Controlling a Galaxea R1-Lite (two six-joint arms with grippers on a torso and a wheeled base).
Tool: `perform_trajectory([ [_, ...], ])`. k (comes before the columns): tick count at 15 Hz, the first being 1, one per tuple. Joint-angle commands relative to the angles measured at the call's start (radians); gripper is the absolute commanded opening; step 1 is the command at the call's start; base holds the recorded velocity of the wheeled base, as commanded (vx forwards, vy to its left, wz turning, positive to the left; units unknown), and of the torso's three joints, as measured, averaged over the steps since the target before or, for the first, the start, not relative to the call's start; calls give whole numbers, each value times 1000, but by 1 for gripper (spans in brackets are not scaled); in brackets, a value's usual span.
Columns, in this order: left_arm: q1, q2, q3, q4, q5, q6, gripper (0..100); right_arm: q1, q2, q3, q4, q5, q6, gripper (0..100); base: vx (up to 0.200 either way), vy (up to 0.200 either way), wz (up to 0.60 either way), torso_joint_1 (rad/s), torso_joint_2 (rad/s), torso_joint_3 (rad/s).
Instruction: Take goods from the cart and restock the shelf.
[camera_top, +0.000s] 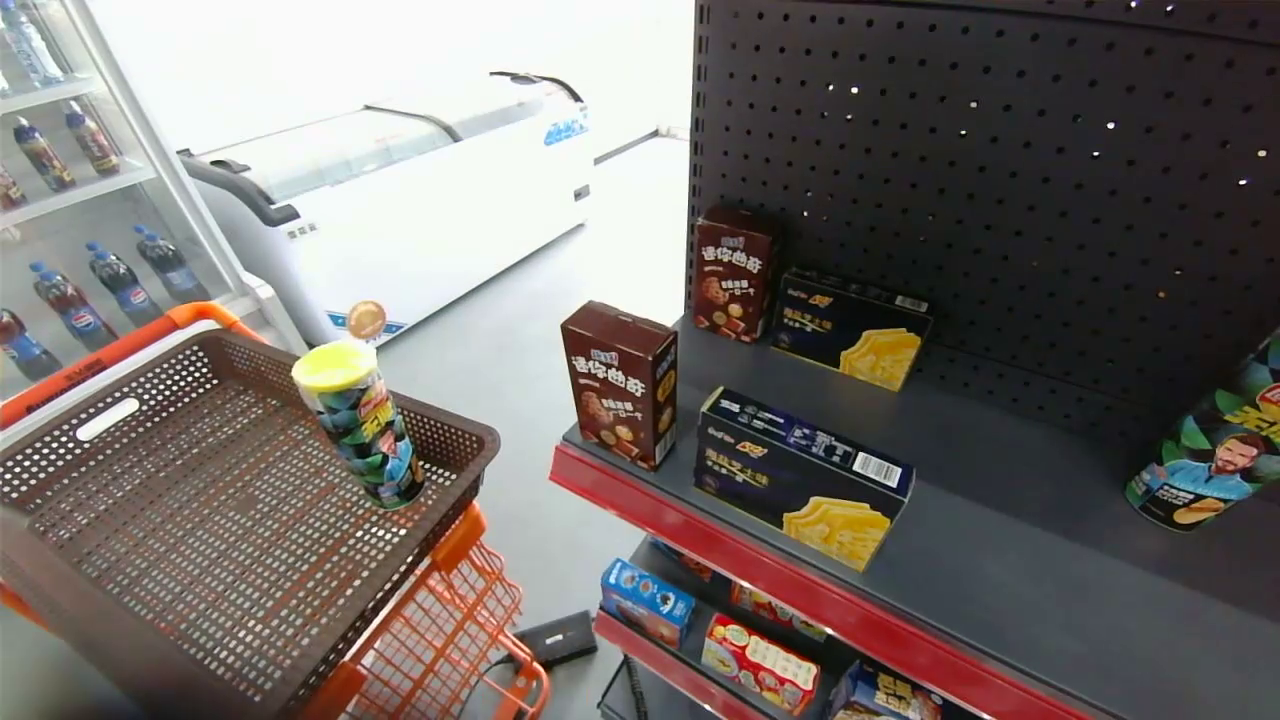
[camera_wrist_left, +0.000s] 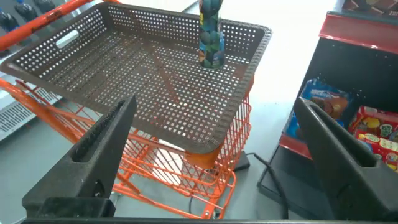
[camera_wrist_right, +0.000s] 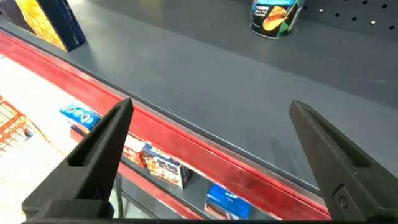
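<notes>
1. Brown perforated plastic comes first: we find the basket (camera_top: 455, 425) toward 8 o'clock in the head view, sitting on top of the orange cart (camera_top: 440, 620).
2. The can with the yellow lid (camera_top: 365, 425) stands upright inside the basket, at about 2 o'clock from its middle and close to the far rim. It is the one item we see in there.
3. Seen from its own wrist camera, the left gripper (camera_wrist_left: 214, 106) hangs short of the basket with its fingers spread wide apart and nothing between them. The can is well beyond it.
4. At 11 o'clock behind the cart we see a white chest freezer (camera_top: 400, 200), and at 9 o'clock a drinks cooler (camera_top: 90, 200) holding bottles.
5. The dark shelf (camera_top: 1000, 520) with a red front edge runs from 5 to 3 o'clock.
6. At its left end stands a brown box (camera_top: 618, 385). A dark blue box (camera_top: 800, 475) is just beside it at 4 o'clock.
7. A second brown box (camera_top: 733, 273) stands by the pegboard at 1 o'clock from the first, with a second blue box (camera_top: 850, 325) beside it.
8. At 3 o'clock a matching can (camera_top: 1215, 445) already stands on the shelf.
9. The right gripper (camera_wrist_right: 211, 106) hovers over the shelf's front edge, fingers wide apart and empty.
</notes>
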Motion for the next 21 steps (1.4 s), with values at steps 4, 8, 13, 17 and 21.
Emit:
perform_trajectory([
  [4,-55,625,-245,-45,6,2,100,0,0,0,0,0,0,100,0,0,0,0,0,0],
  [8,76,1033,-238,-430,-31,2,100,0,0,0,0,0,0,100,0,0,0,0,0,0],
  [13,71,1422,-198,-933,-37,6,100,0,0,0,0,0,0,100,0,0,0,0,0,0],
  [17,102,1732,-207,-1309,-38,9,100,0,0,0,0,0,0,100,0,0,0,0,0,0],
  [21,103,1933,-322,-1445,-51,6,100,0,0,0,0,0,0,100,0,0,0,0,0,0],
])
